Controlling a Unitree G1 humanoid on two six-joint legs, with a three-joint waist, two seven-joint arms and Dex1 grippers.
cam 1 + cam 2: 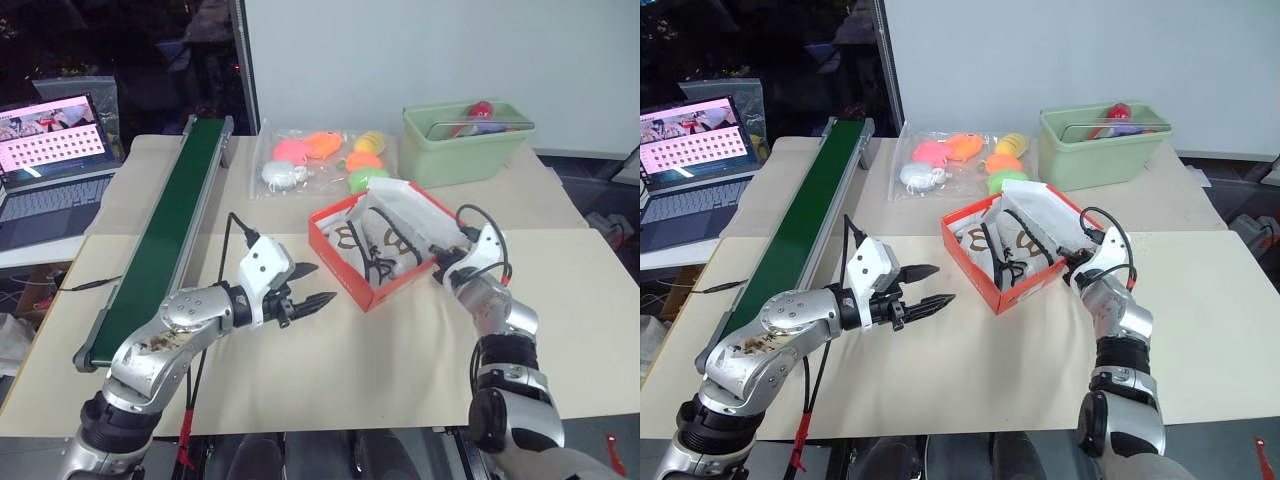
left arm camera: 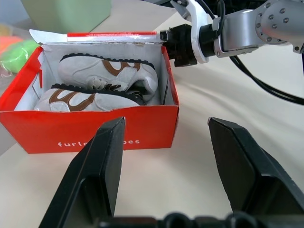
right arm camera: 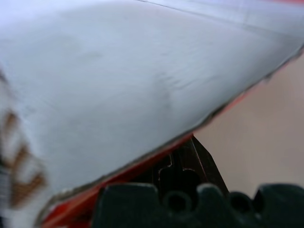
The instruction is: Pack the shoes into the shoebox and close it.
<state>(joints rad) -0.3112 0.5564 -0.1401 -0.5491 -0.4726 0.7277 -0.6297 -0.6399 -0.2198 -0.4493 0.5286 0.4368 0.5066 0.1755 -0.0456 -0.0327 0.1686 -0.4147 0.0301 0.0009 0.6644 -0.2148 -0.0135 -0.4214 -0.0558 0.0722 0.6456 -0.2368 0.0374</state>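
Note:
The orange-red shoebox (image 1: pixel 338 262) stands open in the middle of the table. Both white shoes (image 2: pixel 107 73) with brown trim lie side by side inside it, laces showing. Its white-lined lid (image 2: pixel 95 36) is raised along the far side. My right gripper (image 1: pixel 446 266) is shut, its tip at the box's right corner, just under the lid's red edge (image 3: pixel 142 166). To the left of the box, a short way off, my left gripper (image 1: pixel 316 284) hangs open, pointing at the front wall with nothing between its fingers (image 2: pixel 107 156).
A long green conveyor belt (image 1: pixel 160 240) runs along the left. Behind the box lie a clear bag of plush toys (image 1: pixel 320 160) and a pale green bin (image 1: pixel 465 140). A laptop (image 1: pixel 55 150) sits at the far left.

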